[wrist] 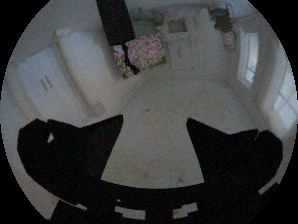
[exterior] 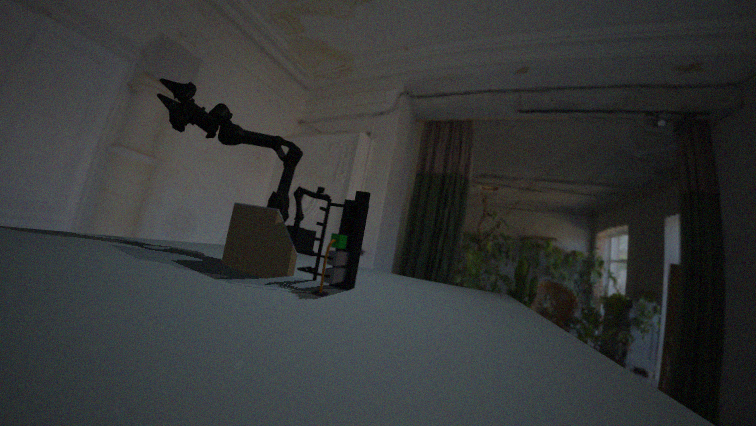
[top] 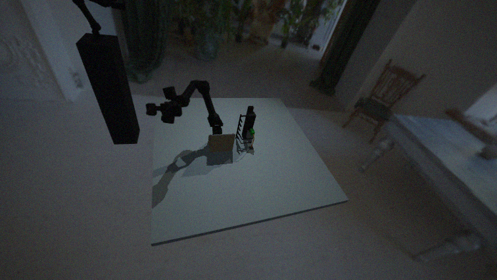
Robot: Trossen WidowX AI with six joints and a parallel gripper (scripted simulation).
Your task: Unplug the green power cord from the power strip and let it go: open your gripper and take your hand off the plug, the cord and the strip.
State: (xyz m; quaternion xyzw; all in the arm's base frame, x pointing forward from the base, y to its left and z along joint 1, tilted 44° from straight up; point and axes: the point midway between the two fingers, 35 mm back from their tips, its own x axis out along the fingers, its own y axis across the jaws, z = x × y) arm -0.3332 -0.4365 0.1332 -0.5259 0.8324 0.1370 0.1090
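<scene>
— Green, boxy plug point(exterior: 339, 241) sat in the upright black power strip point(exterior: 354, 238), didn't it?

— Yes; your black gripper point(exterior: 173, 98) hung high and well apart, jaws spread on nothing. A tan cardboard box point(exterior: 258, 247) and black wire rack point(exterior: 320, 232) stood between.

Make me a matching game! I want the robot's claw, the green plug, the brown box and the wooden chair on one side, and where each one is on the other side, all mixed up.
Things:
1. black parallel-jaw gripper
2. green plug
3. tan cardboard-coloured box
4. brown wooden chair

Places or states:
A. on the floor, off the white table
B. open, raised high, holding nothing
C. in the upright black power strip
D. on the table by the arm's base

Pairs: 1-B, 2-C, 3-D, 4-A
</scene>
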